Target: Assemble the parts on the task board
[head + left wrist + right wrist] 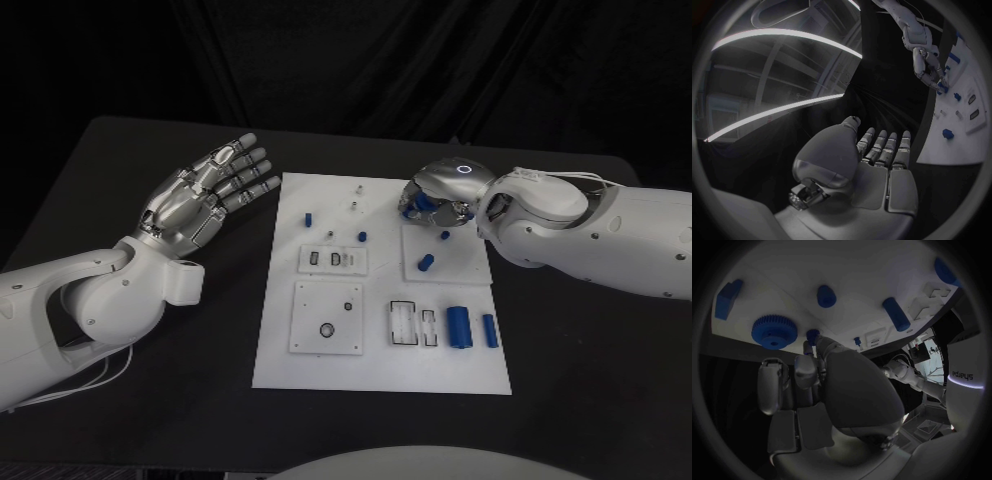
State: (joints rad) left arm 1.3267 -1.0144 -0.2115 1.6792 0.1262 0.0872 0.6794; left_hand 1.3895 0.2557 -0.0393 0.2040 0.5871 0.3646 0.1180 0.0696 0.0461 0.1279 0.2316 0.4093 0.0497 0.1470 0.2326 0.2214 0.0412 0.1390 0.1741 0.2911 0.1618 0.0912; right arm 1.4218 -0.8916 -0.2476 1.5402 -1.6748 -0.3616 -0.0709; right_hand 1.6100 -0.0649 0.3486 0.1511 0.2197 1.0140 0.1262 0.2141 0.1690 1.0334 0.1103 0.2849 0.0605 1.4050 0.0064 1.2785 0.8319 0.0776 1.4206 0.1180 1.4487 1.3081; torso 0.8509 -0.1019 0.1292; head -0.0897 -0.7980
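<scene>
Parts (pixel 459 326), small, stiff, blue pieces on the board (pixel 381 366) mid-bench, best pinched across their sides; right robot hand (pixel 437 194) curls over the gear (pixel 773 330), grasp unclear; left robot hand (pixel 205 194) spread wide, empty.

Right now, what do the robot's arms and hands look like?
Both arms are smooth white shells with rounded joints. The left hand and right hand are silver metal with segmented fingers. The right hand's back carries a small glowing ring. Thin white cables loop at the right wrist and under the left arm.
</scene>
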